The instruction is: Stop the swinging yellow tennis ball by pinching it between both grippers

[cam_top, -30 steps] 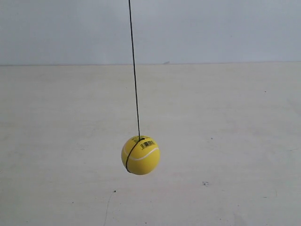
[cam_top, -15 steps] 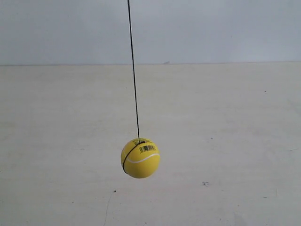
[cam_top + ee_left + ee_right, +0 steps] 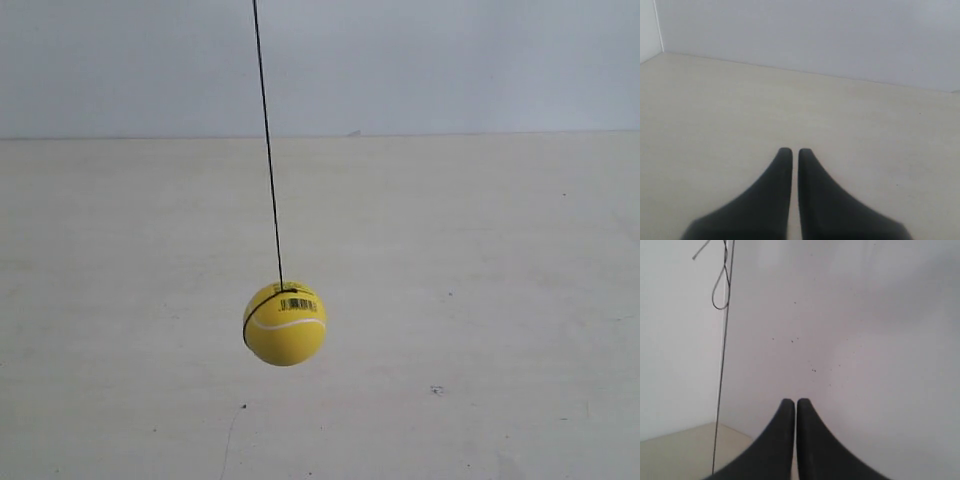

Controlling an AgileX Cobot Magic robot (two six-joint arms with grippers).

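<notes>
Yellow tennis ball (image 3: pixel 285 323) hanging on a thin dark string (image 3: pixel 268 150) above the pale counter (image 3: pixel 480 300), short of its far edge, left end effector (image 3: pixel 791 150) clenched to a sliver, empty, right end effector (image 3: pixel 791 401) clenched, empty, near the string.

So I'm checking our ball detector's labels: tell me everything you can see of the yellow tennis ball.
The yellow tennis ball is bright yellow and round, with a white curved seam across its front and a small barcode print near the top. A thin dark string wraps around it and runs up out of view, slightly slanted. Only the string touches it; it hangs over a pale tabletop.
</notes>
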